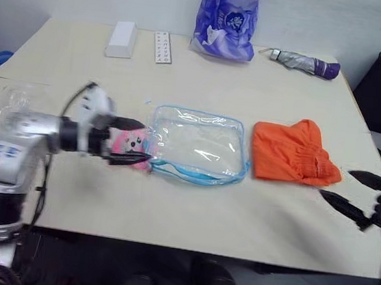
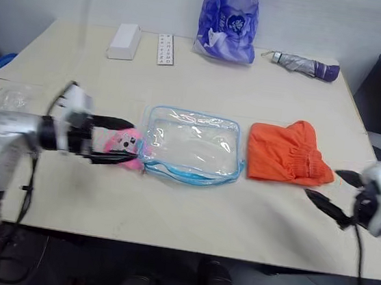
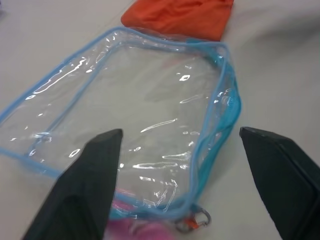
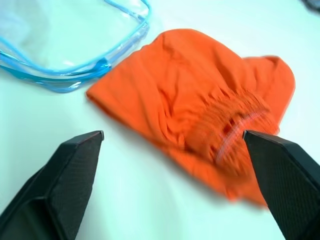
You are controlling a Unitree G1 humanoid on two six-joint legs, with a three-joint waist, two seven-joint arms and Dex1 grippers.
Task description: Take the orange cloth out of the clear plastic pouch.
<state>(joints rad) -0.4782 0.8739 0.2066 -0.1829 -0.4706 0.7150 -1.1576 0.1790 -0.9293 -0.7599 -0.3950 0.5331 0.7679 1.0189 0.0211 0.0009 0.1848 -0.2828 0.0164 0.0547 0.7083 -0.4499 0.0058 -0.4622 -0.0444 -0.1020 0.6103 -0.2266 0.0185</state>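
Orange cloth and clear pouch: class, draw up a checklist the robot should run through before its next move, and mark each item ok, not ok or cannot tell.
1. Bright orange folded cloth lies fully outside the flat clear plastic pouch with light blue edging: ok.
2. Cloth and pouch lie apart, not touching: ok.
3. Pouch looks empty: ok.
4. Left pincer open, holding nothing: ok.
5. Right pincer open, holding nothing: ok.
6. Pouch zip shut: cannot tell.
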